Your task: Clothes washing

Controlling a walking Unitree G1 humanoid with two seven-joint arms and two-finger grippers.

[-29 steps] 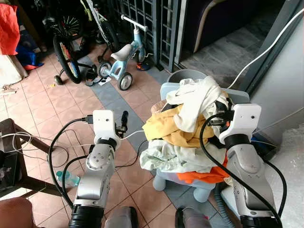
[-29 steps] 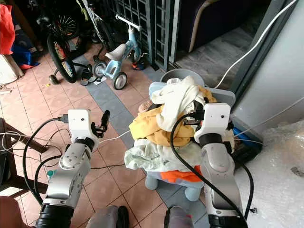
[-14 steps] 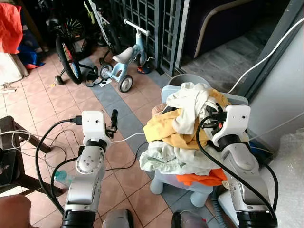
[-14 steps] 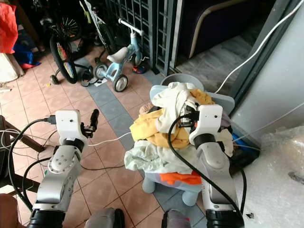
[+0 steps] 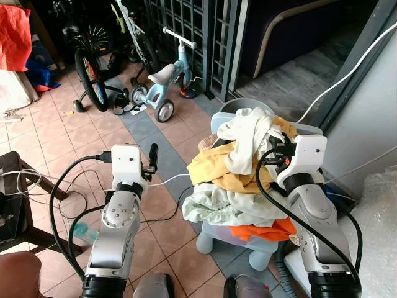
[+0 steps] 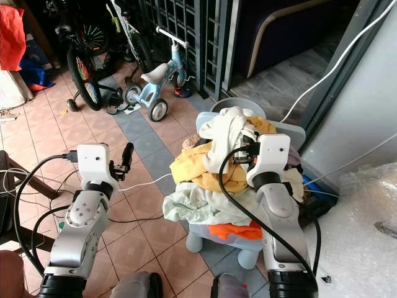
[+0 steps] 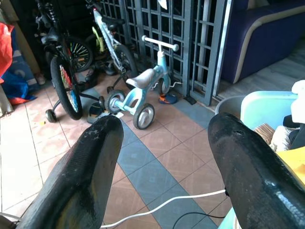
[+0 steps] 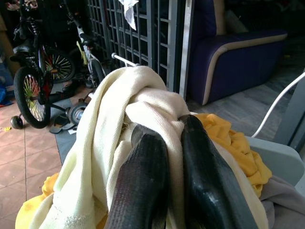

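Laundry fills your light-blue basket (image 5: 218, 121) on the tiled floor (image 5: 74, 133): a cream garment (image 5: 251, 133) drapes over the top of the heap, its length running down toward you, above a yellow cloth (image 5: 214, 171), a pale green one (image 5: 217, 208) and an orange one (image 5: 263, 230). Your right gripper (image 5: 279, 149) sits at the heap's crest; your left gripper (image 5: 152, 158) hangs over bare tiles, well apart from the basket. A child's blue tricycle (image 5: 164, 77) stands beyond.

From your left wrist, the fingers (image 7: 90, 167) are spread wide, holding nothing, with the basket rim beside them.

From your right wrist, the fingers (image 8: 143, 181) are pressed together, pinching a fold of the cream garment.
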